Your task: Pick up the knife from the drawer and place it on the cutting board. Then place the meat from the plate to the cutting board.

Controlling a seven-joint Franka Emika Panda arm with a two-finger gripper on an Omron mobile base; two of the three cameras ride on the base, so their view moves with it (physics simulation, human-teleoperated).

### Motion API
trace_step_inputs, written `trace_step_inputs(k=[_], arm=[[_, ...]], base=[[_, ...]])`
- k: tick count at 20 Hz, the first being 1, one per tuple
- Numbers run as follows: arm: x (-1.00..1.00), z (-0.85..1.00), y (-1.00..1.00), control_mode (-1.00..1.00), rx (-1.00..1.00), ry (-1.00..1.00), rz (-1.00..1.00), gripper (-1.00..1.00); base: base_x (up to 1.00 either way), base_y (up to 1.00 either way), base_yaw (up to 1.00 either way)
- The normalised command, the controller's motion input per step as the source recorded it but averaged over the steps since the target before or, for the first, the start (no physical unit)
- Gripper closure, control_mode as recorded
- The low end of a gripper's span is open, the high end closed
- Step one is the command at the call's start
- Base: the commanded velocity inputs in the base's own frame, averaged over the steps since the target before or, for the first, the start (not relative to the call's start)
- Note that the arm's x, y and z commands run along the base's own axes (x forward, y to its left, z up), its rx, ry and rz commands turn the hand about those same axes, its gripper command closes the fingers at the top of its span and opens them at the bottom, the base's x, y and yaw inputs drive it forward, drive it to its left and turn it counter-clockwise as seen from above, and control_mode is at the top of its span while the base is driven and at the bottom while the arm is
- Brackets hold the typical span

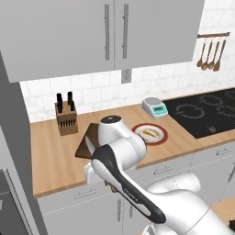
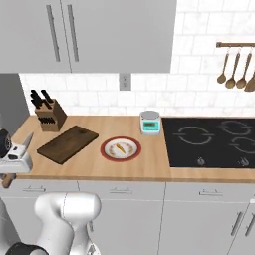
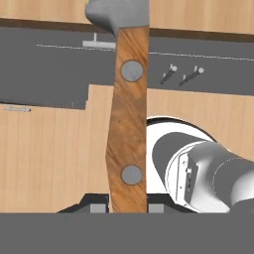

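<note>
Between fingers of hand [image 3: 128, 208], clamped: knife [image 3: 128, 124], brown wooden handle, two grey rivets, grey blade.

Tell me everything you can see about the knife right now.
The knife has a brown wooden handle with two grey rivets and a silver-grey blade. The claw is shut on the handle's end, holding it off the counter. In the right base view its blade points up near the counter's left edge, short of the cutting board.
</note>
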Motion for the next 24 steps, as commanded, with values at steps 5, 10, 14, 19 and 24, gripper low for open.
trace_step_inputs(k=[5, 10, 14, 19, 24], arm=[[0.0, 0.0, 0.0, 1.0, 0.0, 0.0, 0.0, 1.0], [0.38, 0.12, 0.01, -1.0, 0.01, 0.0, 0.0, 1.0], [0.82, 0.23, 0.0, -1.0, 0.02, 0.0, -0.03, 1.0], [1.0, 0.17, -0.04, -1.0, 0.02, 0.0, -0.17, 1.0], [1.0, -0.08, -0.02, -1.0, 0.0, 0.05, -0.31, 1.0]], base=[[0.11, 0.18, 0.0], [0.2, 0.02, 0.0], [0.0, 0.0, 0.0], [0.0, 0.0, 0.0], [0.0, 0.0, 0.0]])
